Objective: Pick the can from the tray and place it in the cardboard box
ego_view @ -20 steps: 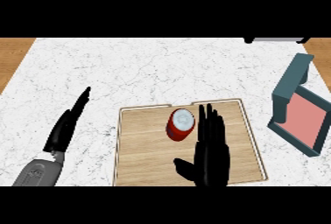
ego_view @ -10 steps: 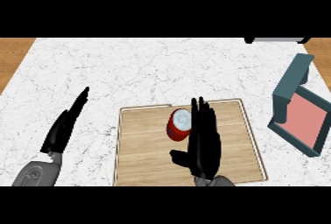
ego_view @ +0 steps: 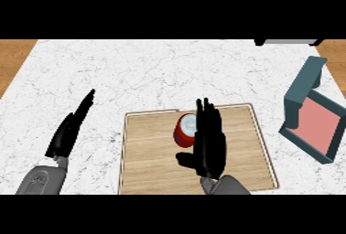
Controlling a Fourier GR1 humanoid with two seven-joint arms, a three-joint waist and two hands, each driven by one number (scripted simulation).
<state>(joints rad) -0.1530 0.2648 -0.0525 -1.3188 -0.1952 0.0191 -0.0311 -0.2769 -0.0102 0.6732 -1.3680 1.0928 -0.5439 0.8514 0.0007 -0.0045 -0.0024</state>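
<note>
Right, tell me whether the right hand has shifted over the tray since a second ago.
Yes. The right hand has slid left across the wooden tray, away from the tray's right edge, and now partly covers the red can, its fingers straight.

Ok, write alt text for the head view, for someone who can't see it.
The robot's right hand, fingers straight, hovers over a wooden tray and partly covers a red can standing on it. The left hand hovers, fingers straight, over the white marble counter at the left, and a teal box with a pink inside sits at the right edge.
</note>
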